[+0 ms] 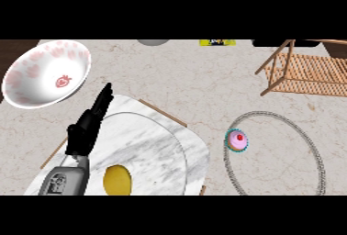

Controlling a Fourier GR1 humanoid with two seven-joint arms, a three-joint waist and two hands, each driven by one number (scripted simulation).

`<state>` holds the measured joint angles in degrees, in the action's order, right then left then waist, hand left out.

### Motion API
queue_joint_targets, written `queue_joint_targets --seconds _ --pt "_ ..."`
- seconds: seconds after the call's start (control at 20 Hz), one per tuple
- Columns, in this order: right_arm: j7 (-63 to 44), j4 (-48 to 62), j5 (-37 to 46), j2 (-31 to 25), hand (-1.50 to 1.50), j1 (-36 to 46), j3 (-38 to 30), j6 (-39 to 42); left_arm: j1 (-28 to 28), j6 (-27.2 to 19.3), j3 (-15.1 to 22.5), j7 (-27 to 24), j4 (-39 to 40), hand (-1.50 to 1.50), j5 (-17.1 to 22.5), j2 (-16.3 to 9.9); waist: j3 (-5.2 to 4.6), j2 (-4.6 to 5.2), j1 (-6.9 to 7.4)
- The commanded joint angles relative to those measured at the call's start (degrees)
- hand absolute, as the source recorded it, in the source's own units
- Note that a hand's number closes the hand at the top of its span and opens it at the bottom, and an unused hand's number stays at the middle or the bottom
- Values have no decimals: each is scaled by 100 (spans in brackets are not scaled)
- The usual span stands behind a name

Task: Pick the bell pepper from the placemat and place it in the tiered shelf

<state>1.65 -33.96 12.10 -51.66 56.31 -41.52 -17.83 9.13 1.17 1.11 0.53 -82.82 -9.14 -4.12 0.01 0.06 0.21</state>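
Note:
A yellow bell pepper lies on the marbled white placemat near the view's lower edge. My left hand hangs over the placemat's left side, its fingers straight and pointing away from me. It holds nothing and stands up and to the left of the pepper, apart from it. The grey forearm comes in just left of the pepper. The wooden tiered shelf stands at the far right of the counter. My right hand does not show.
A white bowl with pink strawberry prints sits at the far left. A pink cupcake rests on the left rim of a round wire ring. A grey thing and a yellow thing lie along the far edge.

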Motion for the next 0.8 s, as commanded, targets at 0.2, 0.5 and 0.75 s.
queue_joint_targets --seconds 0.2,0.5,0.75 --pt "-887 419 -524 -1364 -150 -428 -695 423 -19 -28 8 111 -65 0 53 103 3 -3 -50" --pt "-1094 943 -764 -2087 -150 -1738 -1025 1637 13 65 -211 88 9 0 161 -85 7 -10 -145" --pt "-331 1491 -1046 -2660 -150 -2947 -1564 2578 53 108 -249 170 -103 0 210 -129 16 -22 -195"
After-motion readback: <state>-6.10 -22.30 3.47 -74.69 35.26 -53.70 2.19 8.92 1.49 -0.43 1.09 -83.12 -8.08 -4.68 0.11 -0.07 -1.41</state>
